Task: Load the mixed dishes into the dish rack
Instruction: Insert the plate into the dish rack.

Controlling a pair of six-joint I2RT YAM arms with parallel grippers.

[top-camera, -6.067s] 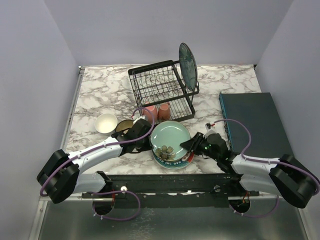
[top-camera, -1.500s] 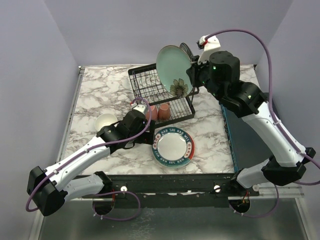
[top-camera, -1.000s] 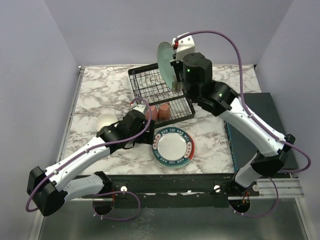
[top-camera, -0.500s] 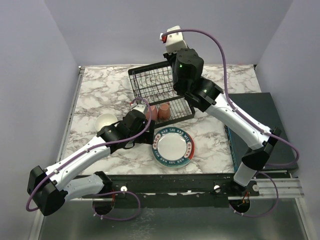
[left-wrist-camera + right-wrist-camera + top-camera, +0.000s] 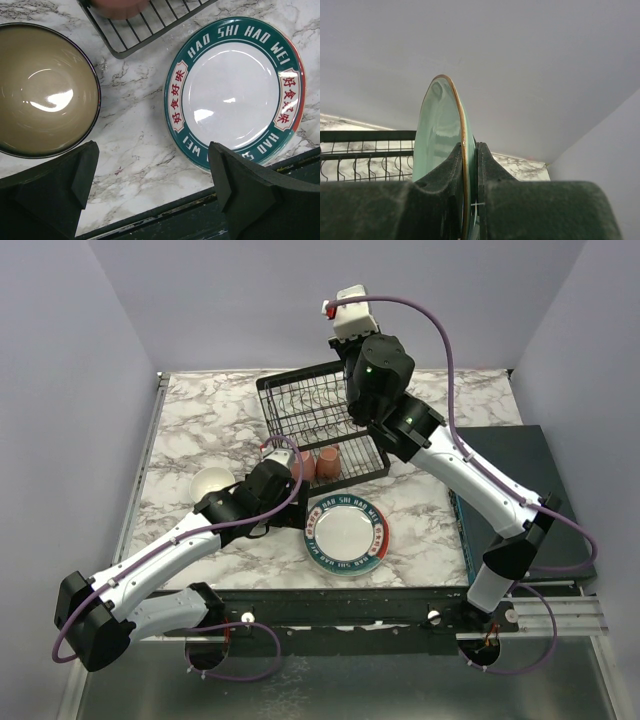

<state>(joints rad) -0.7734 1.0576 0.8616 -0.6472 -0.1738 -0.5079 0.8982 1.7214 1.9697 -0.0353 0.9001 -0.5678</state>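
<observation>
Right wrist view: right end effector [image 5: 468, 152] is pinching the pale green plate [image 5: 437, 127] upright, dish rack [image 5: 365, 150] at nine o'clock; left end effector [image 5: 155, 167] is gaping wide above the desk [image 5: 130, 125].

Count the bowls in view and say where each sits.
2. The white bowl sits on the marble table, left of the dish rack; the dark bowl with tan inside sits by the rack's near corner. Others may be hidden.

Glossy glazed green plate [image 5: 437, 135] and tan bowl [image 5: 45, 90]; black wire rack [image 5: 300, 405]; marble-patterned tabletop [image 5: 200, 420].
</observation>
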